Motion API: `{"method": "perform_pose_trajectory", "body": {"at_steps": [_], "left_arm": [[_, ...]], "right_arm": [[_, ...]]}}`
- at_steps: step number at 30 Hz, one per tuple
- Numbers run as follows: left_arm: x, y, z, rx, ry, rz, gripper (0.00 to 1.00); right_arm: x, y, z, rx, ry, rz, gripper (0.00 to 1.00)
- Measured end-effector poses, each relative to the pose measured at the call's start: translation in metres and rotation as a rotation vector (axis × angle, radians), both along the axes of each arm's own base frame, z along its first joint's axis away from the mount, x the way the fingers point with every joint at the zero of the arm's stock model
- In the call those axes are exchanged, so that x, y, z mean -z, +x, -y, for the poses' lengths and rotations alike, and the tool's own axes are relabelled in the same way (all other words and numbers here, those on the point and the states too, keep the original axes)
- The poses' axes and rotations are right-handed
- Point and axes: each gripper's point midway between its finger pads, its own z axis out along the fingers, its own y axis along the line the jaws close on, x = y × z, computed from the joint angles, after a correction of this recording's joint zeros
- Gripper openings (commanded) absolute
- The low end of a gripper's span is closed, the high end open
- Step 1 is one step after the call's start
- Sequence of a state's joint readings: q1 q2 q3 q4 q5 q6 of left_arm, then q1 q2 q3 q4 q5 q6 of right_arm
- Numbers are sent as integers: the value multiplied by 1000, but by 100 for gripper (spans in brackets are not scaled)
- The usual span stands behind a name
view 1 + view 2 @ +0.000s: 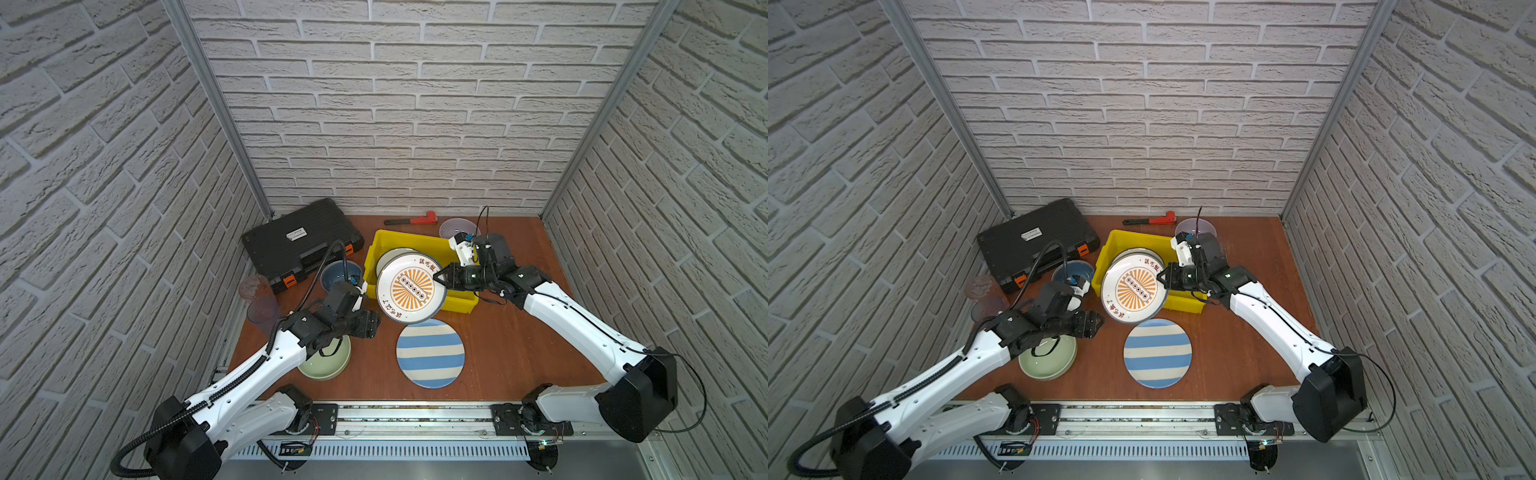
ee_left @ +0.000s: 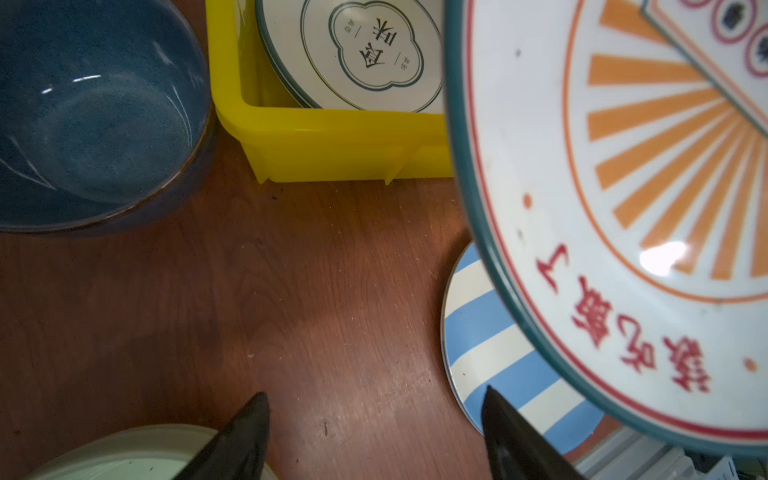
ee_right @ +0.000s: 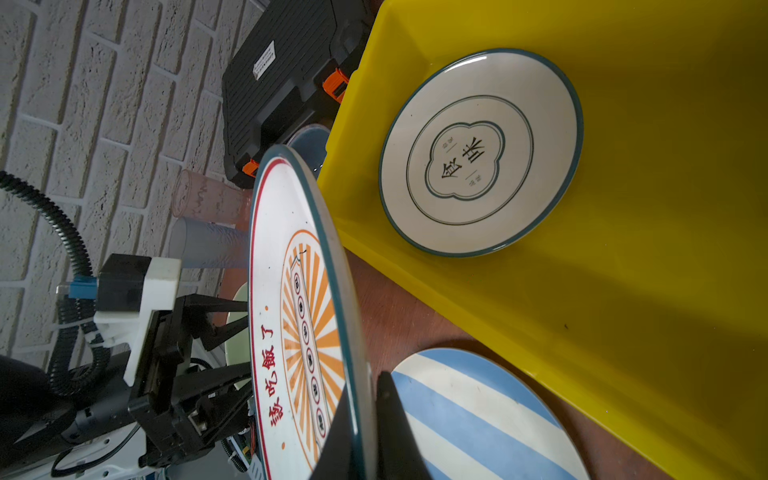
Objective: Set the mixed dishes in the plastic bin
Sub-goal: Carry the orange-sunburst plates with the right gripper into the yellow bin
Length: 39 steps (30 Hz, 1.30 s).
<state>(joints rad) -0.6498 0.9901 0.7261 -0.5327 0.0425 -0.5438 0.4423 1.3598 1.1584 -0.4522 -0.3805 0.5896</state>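
The fingers (image 3: 397, 419) of our right gripper (image 1: 437, 277) pinch tight on the rim of the round white plate with the orange sunburst (image 1: 409, 289), which we hold tilted above the near wall of the bright yellow plastic bin (image 1: 399, 240). Our left gripper (image 2: 376, 395) gapes wide and empty just beside that plate.

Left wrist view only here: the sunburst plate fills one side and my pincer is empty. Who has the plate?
Observer: The right pincer is shut on the rim of the sunburst plate, over the yellow bin.
Operator: Anything behind the bin?
Observer: A lavender bowl sits on the table just behind it.
Operator: Tumblers?
Observer: A pinkish tumbler and a bluish tumbler stand at the table's left edge, beside the black case.
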Motion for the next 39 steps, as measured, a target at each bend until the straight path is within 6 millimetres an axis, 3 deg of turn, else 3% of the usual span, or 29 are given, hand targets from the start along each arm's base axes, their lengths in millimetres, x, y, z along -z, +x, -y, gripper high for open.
{"method": "perform_pose_trajectory", "body": {"at_steps": [7,20,39], "left_arm": [[0,1,-1,-5,5,3,80],[0,0,-4,-11,15,4,80],[1,-1,-6,-13,23,0,80]], "right_arm": [[3,30,-10,26,15,35,6],[41,79,-11,129,22,26,6],[62,116,-1,224,66,29,6]]}}
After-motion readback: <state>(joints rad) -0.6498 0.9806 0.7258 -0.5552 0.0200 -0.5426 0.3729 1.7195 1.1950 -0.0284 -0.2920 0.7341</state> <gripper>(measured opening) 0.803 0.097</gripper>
